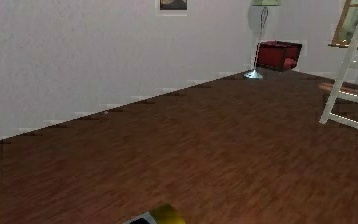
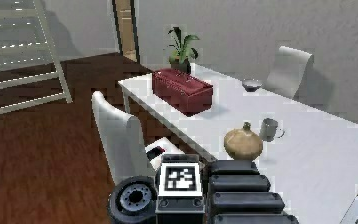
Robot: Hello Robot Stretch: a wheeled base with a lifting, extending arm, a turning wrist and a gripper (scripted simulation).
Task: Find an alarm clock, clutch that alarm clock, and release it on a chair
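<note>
A white chair (image 2: 117,130) stands at the near side of a white table (image 2: 317,150), with a small pale thing on its seat (image 2: 163,150) that I cannot name. A second white chair (image 2: 290,70) stands at the table's far side. On the table are a red box (image 2: 183,88), a potted plant (image 2: 180,48), a dark bowl (image 2: 251,85), a grey mug (image 2: 270,128) and a round tan vase (image 2: 243,145). The gripper (image 2: 137,200) is a dark body at the bottom edge, on both sides of a white marker square (image 2: 181,180). I cannot tell whether it holds anything.
A white ladder-like frame stands at the arm side view's left, beside a doorway (image 2: 125,28). In the forward view, bare wooden floor runs to a grey wall. A floor lamp (image 1: 259,40) and a red armchair (image 1: 278,55) stand in the far corner, a white frame (image 1: 352,80) at the right.
</note>
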